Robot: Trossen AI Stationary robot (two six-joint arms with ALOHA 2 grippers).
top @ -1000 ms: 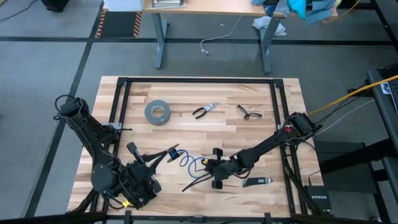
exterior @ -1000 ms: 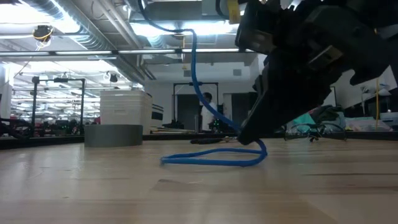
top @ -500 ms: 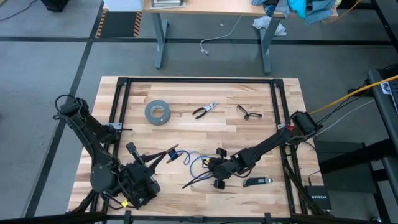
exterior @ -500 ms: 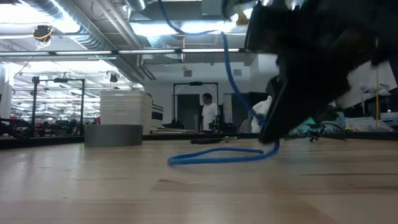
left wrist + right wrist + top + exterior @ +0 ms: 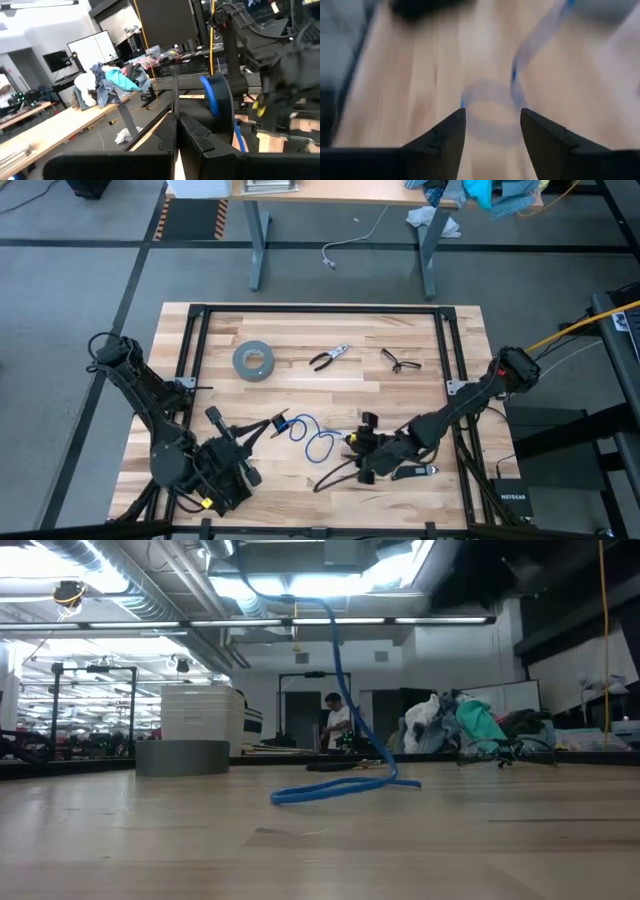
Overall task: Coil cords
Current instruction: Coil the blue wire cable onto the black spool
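A: From above, where are the cords point(image 5: 318, 442)?

B: Blue loops on the table point(image 5: 300, 385), between the two arms. The left gripper point(image 5: 272, 423) is clamped on the rim of their spool; the right gripper point(image 5: 362, 446) stands just beside them, spread wide, holding nothing.

A: The low view?

B: The cords point(image 5: 345, 787) rise from a flat loop (tape roll point(image 5: 182, 756) behind).

A: Left wrist?

B: Fingers point(image 5: 169, 137) pressed together, blue coil point(image 5: 216, 100) against them.

A: Right wrist?

B: Fingers point(image 5: 445, 137) apart, blurred loop point(image 5: 492, 112) beyond, untouched.

Cords point(image 5: 492, 110) motion-blurred in right wrist view
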